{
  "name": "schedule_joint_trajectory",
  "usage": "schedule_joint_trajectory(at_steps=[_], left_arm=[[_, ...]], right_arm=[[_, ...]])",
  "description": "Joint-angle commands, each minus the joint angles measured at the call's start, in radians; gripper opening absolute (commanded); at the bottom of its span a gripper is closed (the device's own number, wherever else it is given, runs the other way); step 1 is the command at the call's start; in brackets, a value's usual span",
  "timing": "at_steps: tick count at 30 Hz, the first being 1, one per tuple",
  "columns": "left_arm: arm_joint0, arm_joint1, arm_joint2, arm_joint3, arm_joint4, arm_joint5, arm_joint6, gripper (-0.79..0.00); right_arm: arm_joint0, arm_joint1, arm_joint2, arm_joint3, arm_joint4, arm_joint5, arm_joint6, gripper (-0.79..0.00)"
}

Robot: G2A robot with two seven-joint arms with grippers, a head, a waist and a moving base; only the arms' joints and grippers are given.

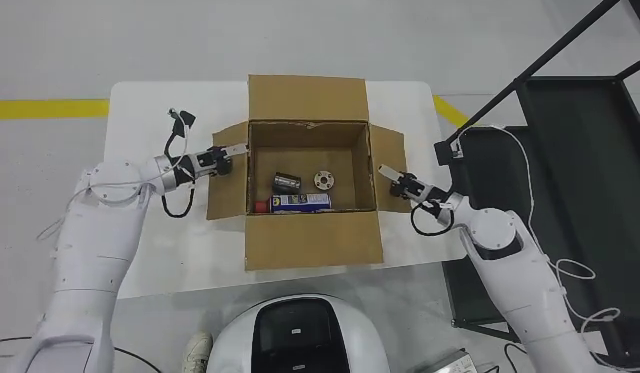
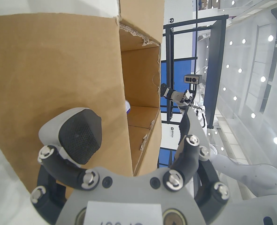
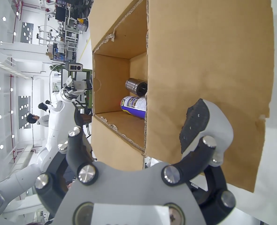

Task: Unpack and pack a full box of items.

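Box (image 1: 310, 138) holds can (image 1: 302, 202), cylinder (image 1: 287, 182) and, from above, a ring (image 1: 323, 180); left gripper (image 1: 239, 150) and right gripper (image 1: 384, 171) splayed.

Looks straight down from above the arms, from well off, onto the white tabletop (image 1: 140, 123) with the open cardboard box (image 1: 310, 103) at centre. From the left wrist, peers close past the left claw (image 2: 133, 127) across a side flap into the box; from the right wrist, does likewise past the right claw (image 3: 136, 122) from the opposite flap. Shares the box's inside among all three.
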Motion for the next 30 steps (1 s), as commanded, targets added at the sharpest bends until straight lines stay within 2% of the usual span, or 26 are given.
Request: schedule_joint_trajectory(at_steps=[1, 7, 13, 20, 26, 30], left_arm=[[-0.012, 0.000, 0.002, 0.031, -0.015, -0.012, 0.005, 0.000], [-0.032, 0.002, -0.042, 0.097, -0.127, -0.087, 0.090, 0.000], [-0.015, 0.019, -0.116, 0.055, -0.197, -0.147, 0.142, 0.000], [0.022, 0.038, -0.143, -0.033, -0.228, -0.154, 0.039, 0.000], [0.023, 0.056, -0.167, -0.053, -0.263, -0.168, -0.065, 0.000], [0.023, 0.056, -0.167, -0.053, -0.263, -0.168, -0.065, 0.000]], right_arm=[[0.010, 0.000, -0.003, 0.005, 0.013, 0.003, 0.020, 0.000], [0.047, 0.001, 0.011, -0.015, 0.003, -0.025, 0.008, 0.000], [0.138, -0.002, -0.024, -0.036, -0.027, -0.046, 0.042, 0.000], [0.299, -0.019, -0.207, -0.007, -0.146, -0.044, 0.179, 0.000], [0.400, -0.043, -0.335, 0.044, -0.211, -0.019, 0.193, 0.000], [0.429, -0.048, -0.361, 0.063, -0.225, -0.027, 0.207, 0.000]])
